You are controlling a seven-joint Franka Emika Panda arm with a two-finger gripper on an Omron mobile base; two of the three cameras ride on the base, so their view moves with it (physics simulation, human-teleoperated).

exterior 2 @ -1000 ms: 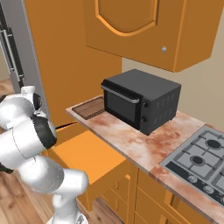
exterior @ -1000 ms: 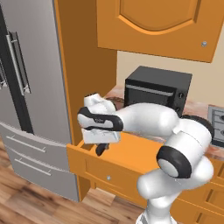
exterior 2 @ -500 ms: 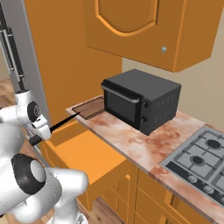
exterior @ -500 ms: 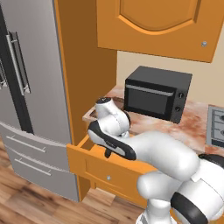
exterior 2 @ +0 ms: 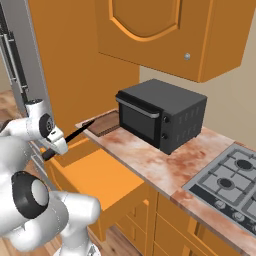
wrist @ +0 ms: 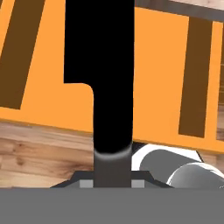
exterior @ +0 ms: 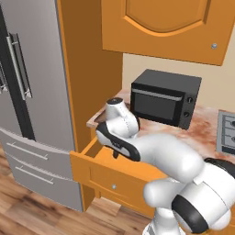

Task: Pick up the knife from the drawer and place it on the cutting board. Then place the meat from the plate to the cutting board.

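My gripper (exterior 2: 54,149) is shut on the black knife (exterior 2: 75,134), held above the left end of the open orange drawer (exterior 2: 102,175). The blade slants up toward the dark brown cutting board (exterior 2: 105,122), which lies on the counter's left end beside the microwave. In the left base view the gripper (exterior: 115,153) hangs over the drawer (exterior: 114,176), and the arm partly hides the cutting board (exterior: 97,120). The hand view has the knife (wrist: 103,74) running straight up from the shut jaws, with orange drawer wood behind it. The plate and the meat are out of view.
A black microwave (exterior 2: 160,115) stands on the marble counter (exterior 2: 150,162) right of the board. A stovetop (exterior 2: 230,182) lies further right. The steel fridge (exterior: 32,114) and an orange side panel rise at the left. Wall cabinets (exterior 2: 165,35) hang overhead.
The arm has swung round over the drawer and the hand has turned, so the knife now shows lifted and pointing toward the cutting board. The jaws stayed shut.
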